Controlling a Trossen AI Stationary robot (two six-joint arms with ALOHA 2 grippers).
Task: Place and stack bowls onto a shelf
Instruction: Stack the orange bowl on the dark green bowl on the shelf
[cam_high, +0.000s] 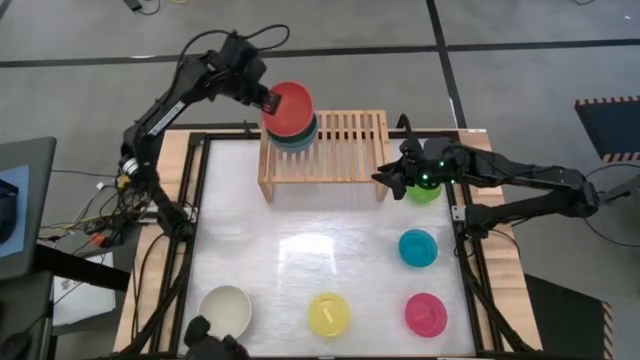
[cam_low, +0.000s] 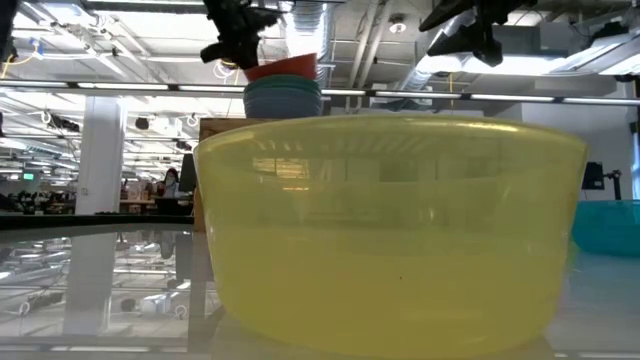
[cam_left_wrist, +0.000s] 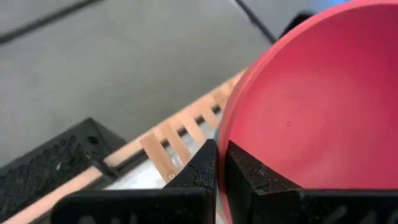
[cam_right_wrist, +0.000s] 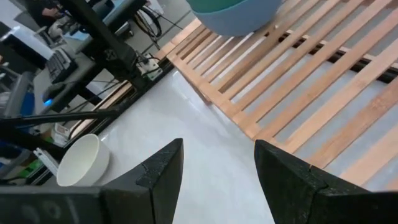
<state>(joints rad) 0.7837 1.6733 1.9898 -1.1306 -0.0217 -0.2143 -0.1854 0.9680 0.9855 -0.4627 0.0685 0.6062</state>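
A red bowl (cam_high: 292, 107) tops a stack over a dark teal bowl (cam_high: 300, 139) and a slate blue one (cam_low: 283, 100) on the left end of the light-wood shelf (cam_high: 345, 140). My left gripper (cam_high: 268, 100) is at the red bowl's left rim and shut on it. My right gripper (cam_high: 390, 178) hangs open off the shelf's right leg, beside the lime green bowl (cam_high: 425, 192), touching nothing. In the right wrist view its fingers (cam_right_wrist: 217, 168) stand apart over the table, with the shelf slats (cam_right_wrist: 311, 81) ahead. My left gripper pinches the red bowl's rim (cam_left_wrist: 222, 143) on the bowl's left side. One finger (cam_left_wrist: 249, 177) is inside the bowl and the other finger (cam_left_wrist: 202, 171) is outside. The fingers come slanting down from the far left. The red bowl (cam_low: 285, 68) sits tilted in the teal bowl.
On the table stand a cream bowl (cam_high: 225, 308) near left, a yellow bowl (cam_high: 329, 313) near middle, a magenta bowl (cam_high: 425, 313) near right and a cyan bowl (cam_high: 417, 247) at right. The shelf's middle and right slats are bare. The black frame (cam_high: 195, 200) edges the table.
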